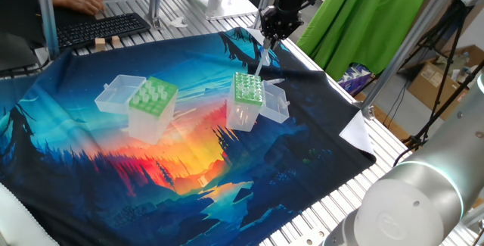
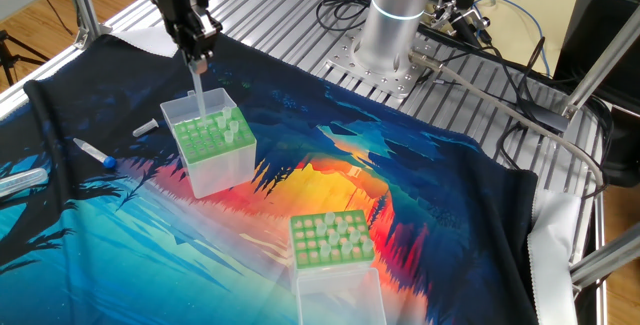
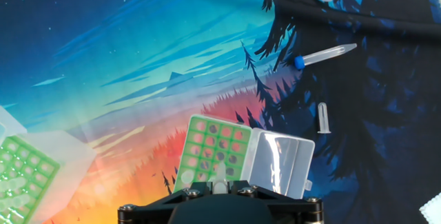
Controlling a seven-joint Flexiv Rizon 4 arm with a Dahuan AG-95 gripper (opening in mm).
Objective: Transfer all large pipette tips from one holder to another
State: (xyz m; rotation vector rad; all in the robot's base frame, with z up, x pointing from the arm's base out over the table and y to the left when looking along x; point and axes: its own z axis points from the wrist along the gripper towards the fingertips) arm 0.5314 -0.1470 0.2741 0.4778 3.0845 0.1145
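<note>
My gripper (image 1: 268, 43) points straight down, fingers clamped on one tip (image 1: 261, 62) that hangs just above the near box (image 1: 246, 101), over its green top plate. This box's clear lid hangs open beside it. The other box (image 1: 153, 107) stands well apart from it.

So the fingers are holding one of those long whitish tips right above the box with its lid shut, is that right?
Not quite: the lid is open, swung out to the side of the box, as the hand view shows. The rest holds: the fingers grip a long whitish tip just above that box's green top.
</note>
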